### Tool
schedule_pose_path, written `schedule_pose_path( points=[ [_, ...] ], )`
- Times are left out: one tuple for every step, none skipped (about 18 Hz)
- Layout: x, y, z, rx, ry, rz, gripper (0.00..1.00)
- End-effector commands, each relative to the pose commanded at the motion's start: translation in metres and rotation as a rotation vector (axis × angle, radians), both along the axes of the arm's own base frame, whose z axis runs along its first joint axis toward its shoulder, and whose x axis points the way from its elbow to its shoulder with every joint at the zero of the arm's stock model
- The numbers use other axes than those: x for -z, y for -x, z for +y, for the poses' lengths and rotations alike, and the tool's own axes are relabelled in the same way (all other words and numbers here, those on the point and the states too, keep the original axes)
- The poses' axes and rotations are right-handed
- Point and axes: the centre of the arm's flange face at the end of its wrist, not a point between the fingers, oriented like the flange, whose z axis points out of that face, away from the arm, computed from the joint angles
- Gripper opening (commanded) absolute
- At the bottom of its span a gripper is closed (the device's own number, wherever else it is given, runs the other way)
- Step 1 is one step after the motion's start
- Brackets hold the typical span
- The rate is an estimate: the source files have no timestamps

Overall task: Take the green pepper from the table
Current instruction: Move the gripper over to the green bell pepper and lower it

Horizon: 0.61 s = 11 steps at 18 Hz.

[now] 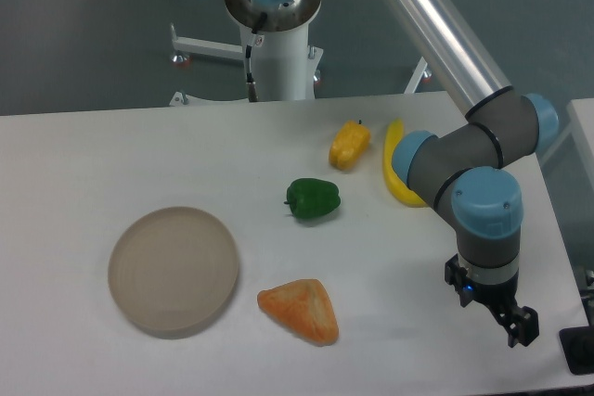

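**Arm parked at the right edge, green pepper untouched at mid-table**

The table [111, 146], a wide white top, fills the view and carries five loose items. The UR5e arm [445, 53] rises from its base behind the far edge, slants down to the right and ends in a wrist hanging over the near right part of the tabletop. The plate [173, 271], round and beige, lies at the near left. An orange wedge-shaped item [300, 309] lies just right of the plate, apart from it. The banana [394, 169] curves along the far right, partly hidden behind the arm's wrist joint. The yellow pepper [349, 145] sits just left of the banana. The green pepper [313, 198] rests on the table near its middle, between the yellow pepper and the orange wedge and touching neither. The gripper [516, 322] points down near the right edge, well apart from the green pepper; its fingers are spread open, and nothing shows between them.

Progress: judged at the start, with approach, descent, grasp and lift all remaining. Open white surface surrounds the green pepper on every side, widest toward the gripper, so a leftward approach looks unobstructed. The right table edge lies close beside the wrist.
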Motion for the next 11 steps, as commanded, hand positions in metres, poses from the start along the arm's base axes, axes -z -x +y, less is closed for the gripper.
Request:
schedule_pose_path(
  points=[
    [0.001,-0.003,0.001,0.004,0.003,-0.002,1.0],
    [0.001,-0.004,0.0,0.004,0.005,-0.004,1.0],
    [-0.005,-0.005,-0.001,0.005,-0.002,0.0,1.0],
    [-0.008,-0.005,-0.002,0.004,-0.003,0.003,1.0],
    [-0.012,-0.008,-0.002,0.007,-0.003,0.005,1.0],
    [-0.015,-0.01,-0.004,0.005,-0.002,0.005,1.0],
    [-0.015,-0.011,-0.006,0.005,0.001,0.001,1.0],
    [-0.016,-0.012,-0.007,0.005,0.003,0.0,1.0],
    [-0.013,-0.013,-0.008,0.005,0.005,-0.005,1.0],
    [-0.011,-0.013,-0.008,0.005,0.008,-0.007,1.0],
    [-0.01,-0.014,-0.008,0.006,0.006,-0.012,1.0]
  ],
)
